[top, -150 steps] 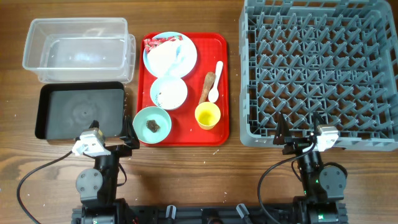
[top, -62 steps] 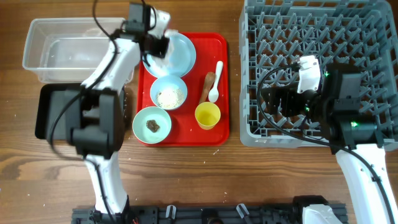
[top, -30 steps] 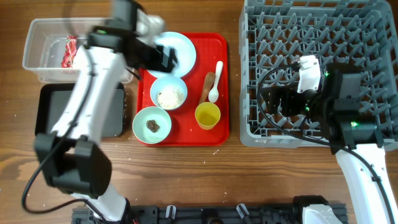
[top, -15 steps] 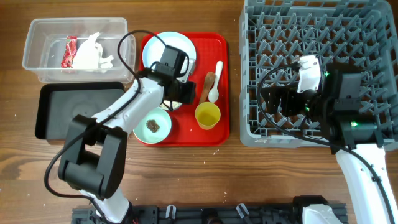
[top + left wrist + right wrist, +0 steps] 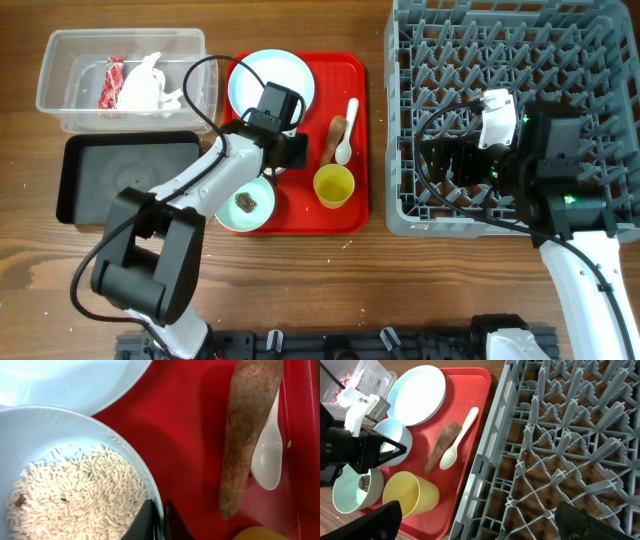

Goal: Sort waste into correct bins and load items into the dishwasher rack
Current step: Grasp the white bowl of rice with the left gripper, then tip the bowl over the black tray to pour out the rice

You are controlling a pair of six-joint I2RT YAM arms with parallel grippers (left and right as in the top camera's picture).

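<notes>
My left gripper (image 5: 161,521) is shut on the right rim of the pale blue bowl (image 5: 127,455), which holds white rice-like crumbs (image 5: 75,495); one finger is inside the bowl and one outside. In the overhead view that gripper (image 5: 285,150) covers most of the bowl. Just right of it on the red tray lie the elongated brown piece (image 5: 245,435) and the white spoon (image 5: 267,455). The wrapper (image 5: 110,85) and tissue (image 5: 145,80) lie in the clear tub (image 5: 60,55). My right gripper (image 5: 482,525) is open above the rack's (image 5: 560,60) left side.
The red tray (image 5: 355,215) also carries the pale blue plate (image 5: 272,78), a mint-green bowl (image 5: 245,200) with a dark lump, and the yellow cup (image 5: 333,185). The black tray (image 5: 125,180) sits in front of the tub.
The left gripper came down from over the plate to the rice bowl and closed on its rim. The tissue now lies in the tub. The right arm has moved and risen a little.
</notes>
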